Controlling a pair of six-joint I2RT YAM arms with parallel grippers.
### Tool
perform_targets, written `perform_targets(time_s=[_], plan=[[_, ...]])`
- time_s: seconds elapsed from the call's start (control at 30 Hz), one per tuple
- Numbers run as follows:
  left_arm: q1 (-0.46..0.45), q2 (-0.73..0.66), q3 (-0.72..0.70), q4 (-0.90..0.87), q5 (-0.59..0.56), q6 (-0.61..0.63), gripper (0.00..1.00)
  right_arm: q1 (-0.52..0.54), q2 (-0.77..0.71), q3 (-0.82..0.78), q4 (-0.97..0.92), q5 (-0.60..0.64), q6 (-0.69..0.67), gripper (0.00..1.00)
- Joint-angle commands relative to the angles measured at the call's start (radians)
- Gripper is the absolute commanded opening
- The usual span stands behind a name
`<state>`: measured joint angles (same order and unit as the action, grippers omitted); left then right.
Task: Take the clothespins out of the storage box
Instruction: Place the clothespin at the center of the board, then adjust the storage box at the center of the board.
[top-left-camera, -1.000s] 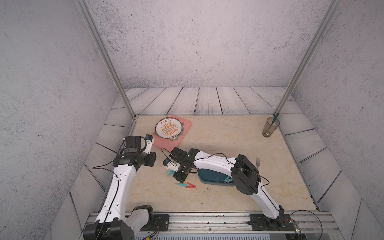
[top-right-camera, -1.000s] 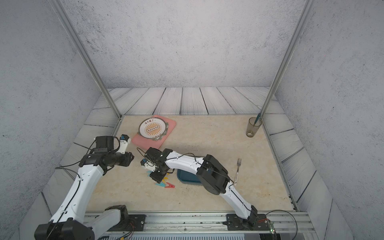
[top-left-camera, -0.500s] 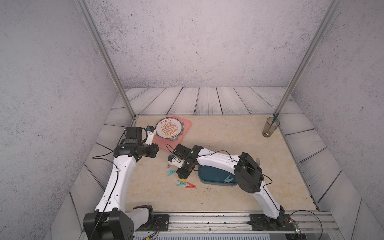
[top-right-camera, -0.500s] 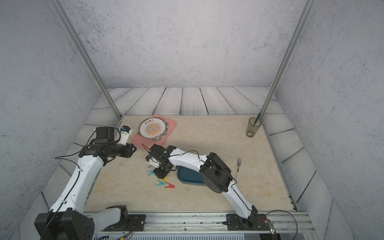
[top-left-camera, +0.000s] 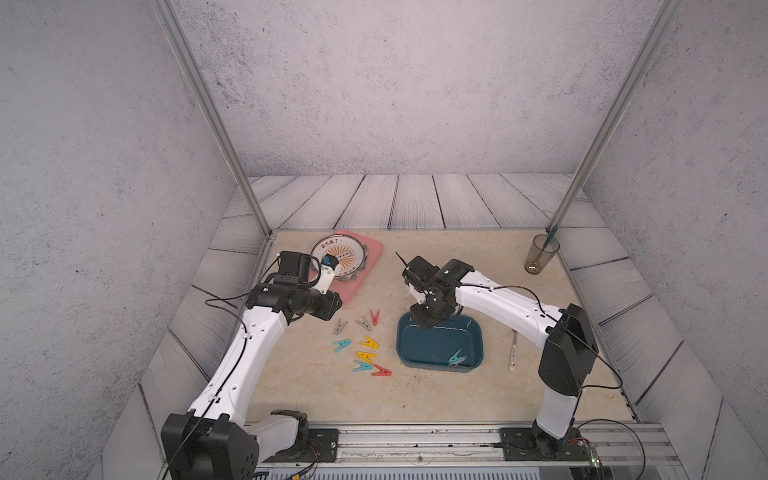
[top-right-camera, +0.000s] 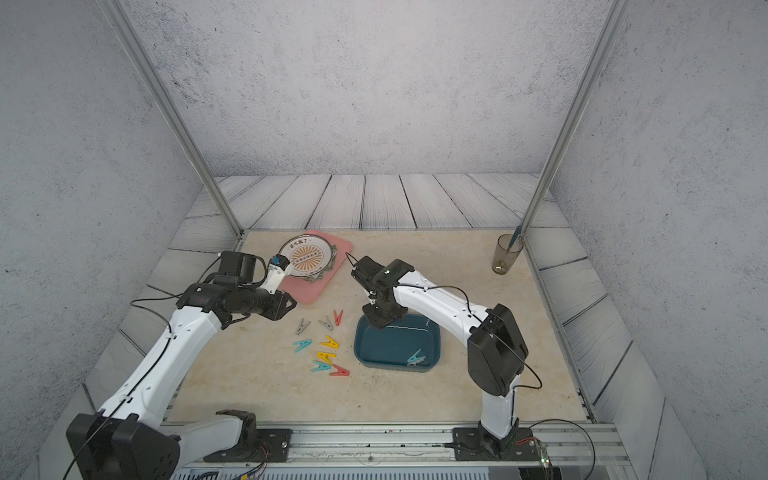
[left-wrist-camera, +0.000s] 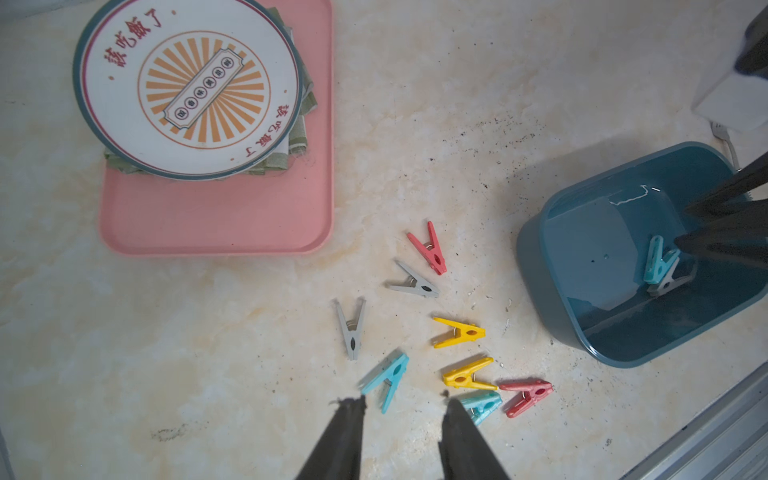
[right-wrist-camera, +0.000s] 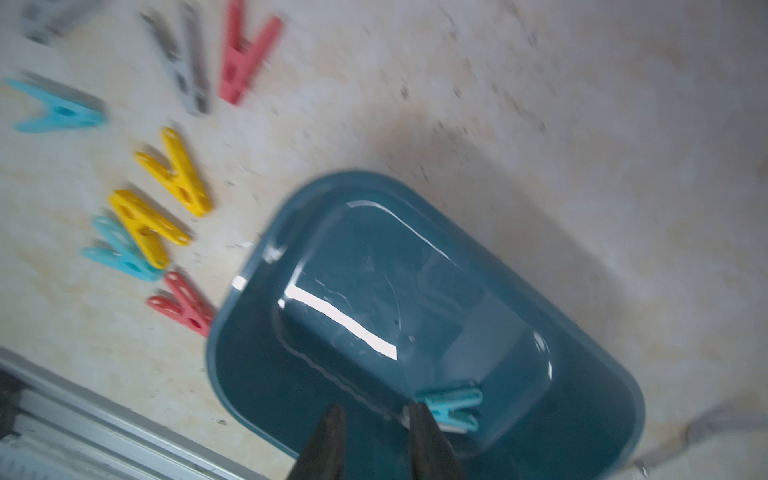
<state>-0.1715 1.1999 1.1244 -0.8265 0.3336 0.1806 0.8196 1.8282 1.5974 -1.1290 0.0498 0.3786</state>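
Right wrist view: motion blur smears the small V-shaped plastic clothespins (right-wrist-camera: 185, 189) lying left of the dark teal plastic storage box (right-wrist-camera: 374, 266). Inside, a grey clothespin (left-wrist-camera: 669, 286) is largely hidden beneath a teal-blue clothespin (left-wrist-camera: 653, 270).

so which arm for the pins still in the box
Right. The right gripper hangs open over the storage box, near the teal clothespin lying on a grey clothespin. The left gripper is open over the table, outside the box.
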Motion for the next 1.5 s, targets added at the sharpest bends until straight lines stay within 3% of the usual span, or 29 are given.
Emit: perform_targets(time_s=[0.0, 0.13, 0.4, 0.77, 1.0, 1.3, 1.47], plan=[[-0.008, 0.016, -0.005, -0.017, -0.017, 0.025, 0.37, -0.044, -0.031, -0.062, -0.173, 0.131, 0.214, 0.31], [-0.008, 0.027, -0.008, -0.011, -0.027, 0.029, 0.37, -0.087, -0.009, -0.122, -0.184, 0.119, 0.353, 0.33], [-0.010, 0.035, -0.042, 0.018, -0.027, 0.018, 0.37, -0.108, 0.063, -0.177, -0.095, 0.013, 0.475, 0.37], [-0.010, 0.023, -0.086, 0.042, -0.031, 0.022, 0.37, -0.123, 0.141, -0.273, 0.015, -0.042, 0.534, 0.37], [-0.010, 0.011, -0.104, 0.047, -0.039, 0.019, 0.37, -0.131, 0.175, -0.243, 0.020, -0.038, 0.503, 0.35], [-0.010, -0.006, -0.131, 0.060, -0.055, 0.012, 0.37, -0.130, 0.046, -0.266, -0.024, 0.047, 0.529, 0.35], [-0.010, 0.005, -0.144, 0.088, -0.051, 0.015, 0.37, -0.129, -0.030, -0.274, -0.054, 0.052, 0.620, 0.38]])
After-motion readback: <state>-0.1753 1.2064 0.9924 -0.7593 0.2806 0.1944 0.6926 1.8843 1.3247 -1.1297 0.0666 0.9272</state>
